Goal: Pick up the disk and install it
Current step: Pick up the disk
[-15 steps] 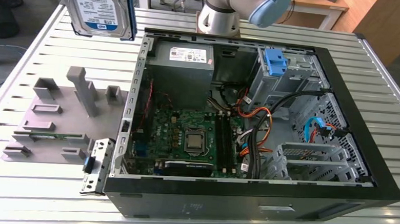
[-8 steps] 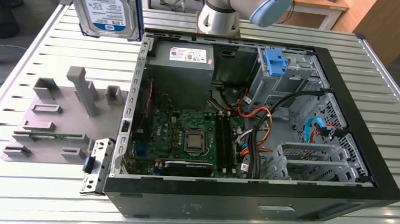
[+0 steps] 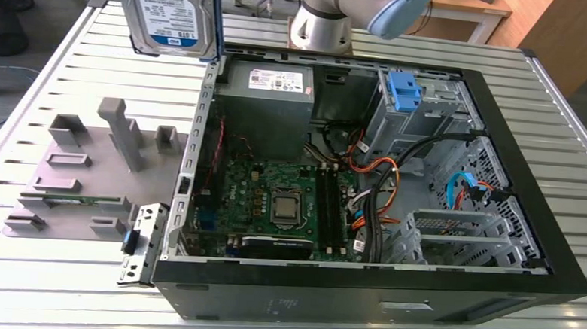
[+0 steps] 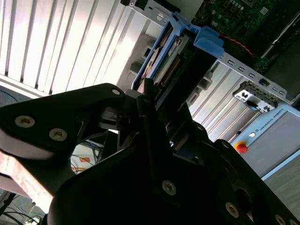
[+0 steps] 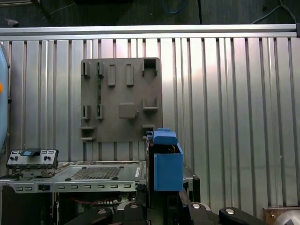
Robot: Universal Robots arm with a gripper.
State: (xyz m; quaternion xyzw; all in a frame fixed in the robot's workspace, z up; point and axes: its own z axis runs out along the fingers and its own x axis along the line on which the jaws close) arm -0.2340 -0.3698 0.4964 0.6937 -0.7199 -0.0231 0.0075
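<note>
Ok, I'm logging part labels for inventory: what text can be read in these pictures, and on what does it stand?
Nothing can be quoted with confidence.
Disk: its print is too small to read.
Power supply: its print is too small to read.
Circuit board: its markings are too small to read.
Grey box in the second wrist view: a maker's mark only.

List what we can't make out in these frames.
- Top of the disk: exterior view, cut off by the top edge.
- Near end of the disk: second wrist view, behind the gripper.
- Floor of the case beside the motherboard: exterior view, under the cables.
- Most of the arm: exterior view, cut off by the top edge.
</note>
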